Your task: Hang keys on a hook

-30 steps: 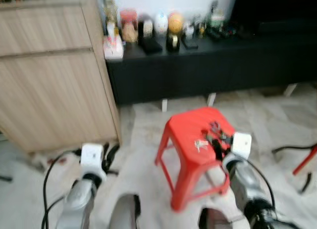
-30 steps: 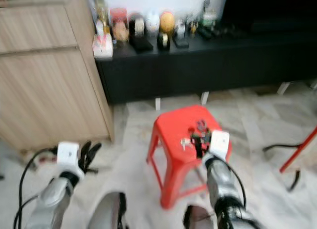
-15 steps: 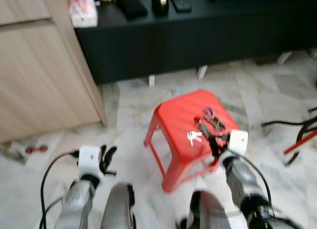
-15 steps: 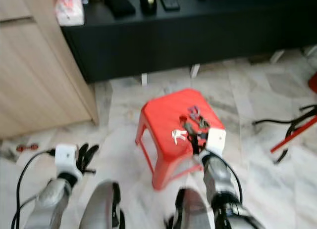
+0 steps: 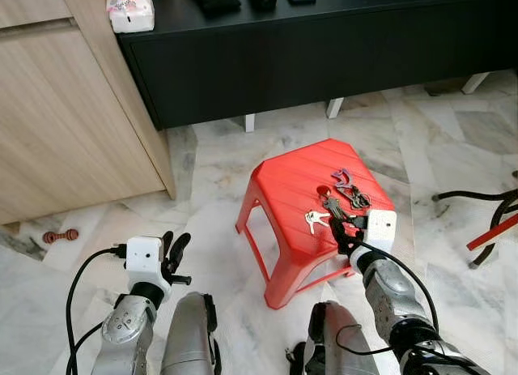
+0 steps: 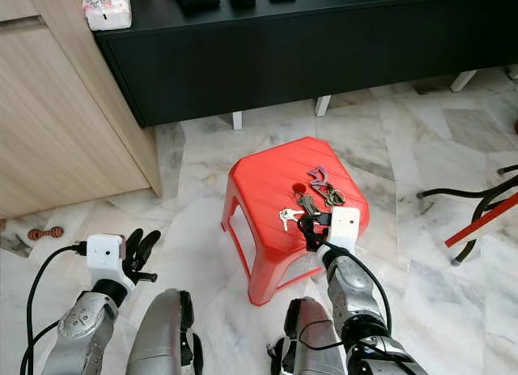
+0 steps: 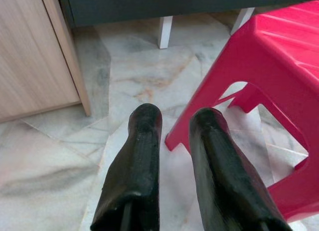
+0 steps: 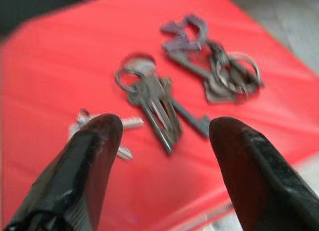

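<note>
A red plastic stool (image 5: 283, 189) stands on the marble floor with three key bunches on its top. These are small silver keys (image 5: 314, 220), a dark bunch (image 5: 332, 206) and a bunch with a purple clip (image 5: 348, 189). My right gripper (image 5: 346, 232) is at the stool's near right edge, open, its fingers pointing at the keys and holding nothing. In the right wrist view the gripper (image 8: 164, 126) straddles the dark bunch (image 8: 152, 104), with the silver keys (image 8: 82, 118) by one fingertip. My left gripper (image 5: 174, 257) hangs low to the stool's left, slightly open and empty.
A long black low cabinet (image 5: 324, 43) runs behind the stool, with a tissue pack (image 5: 129, 6) on its top. A wooden cupboard (image 5: 73, 124) stands at the left. A small red object (image 5: 61, 236) lies on the floor. Black curved furniture legs and a red frame (image 5: 494, 221) lie at the right.
The camera has tilted down and come closer, and the picture is sharp now. My right gripper stays at the stool's near edge by the keys. The left arm still hangs low.
</note>
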